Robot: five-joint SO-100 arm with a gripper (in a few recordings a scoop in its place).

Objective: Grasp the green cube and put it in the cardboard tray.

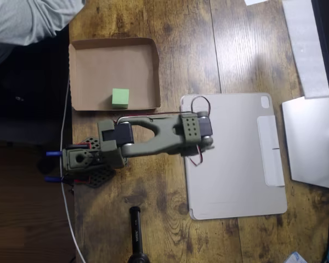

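Light green against brown cardboard: in the overhead view the green cube (120,97) sits on the flat bottom of the cardboard tray (85,66), close to the tray's lower rim and a little right of its middle, with nothing touching it. The tray lies at the upper left of the wooden surface (208,49), its left side at the surface's edge. Below the tray, the olive-green arm (153,137) stretches horizontally from its base (79,159) at the left edge out toward the right, folded back on itself, so its far end hangs over the top left corner of a pale grey tablet case (236,159). The gripper cannot be made out from above, and I cannot tell whether it is released or clenched. A black cylindrical object (136,233) lies at the bottom edge. A grey sleeve (27,19) shows at the top left corner.
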